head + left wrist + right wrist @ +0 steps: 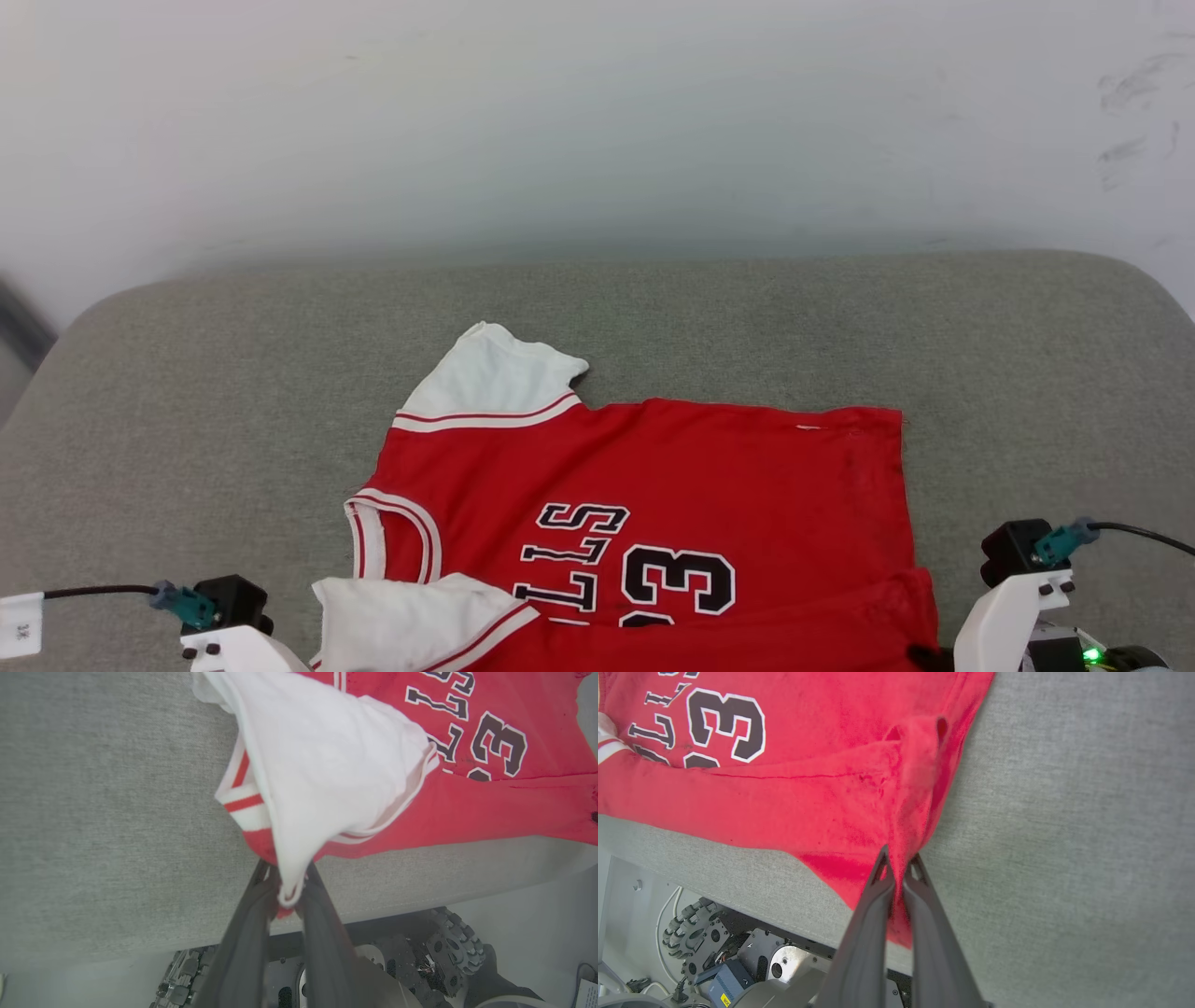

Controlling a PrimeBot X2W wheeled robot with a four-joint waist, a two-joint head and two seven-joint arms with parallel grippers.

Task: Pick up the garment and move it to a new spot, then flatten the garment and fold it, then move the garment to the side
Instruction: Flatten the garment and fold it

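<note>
Bright, even light; soft shadows

My left gripper (287,879) is starting to open on the garment (458,812), with white sleeve cloth bunched between my two dark fingers (243,952). My right gripper (899,861) is clamped on a red corner, tips nearly meeting. In the head view my left wrist (233,649) and right wrist (1008,616) sit low, far apart.
</note>
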